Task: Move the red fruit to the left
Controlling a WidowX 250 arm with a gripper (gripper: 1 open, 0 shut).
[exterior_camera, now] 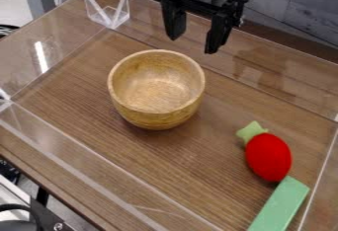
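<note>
The red fruit (270, 156) is a small rounded toy with a light green leafy top, lying on the wooden table at the right front. My gripper (195, 35) hangs at the back, pointing down, above the table and just behind the wooden bowl (157, 88). Its two black fingers (173, 20) stand apart with nothing between them, so it is open. The fruit lies well to the right of and nearer than the gripper, with the bowl to its left.
A flat green rectangular block (280, 208) lies right in front of the fruit at the table's front right edge. Clear plastic walls (106, 10) ring the wooden table top (145, 166).
</note>
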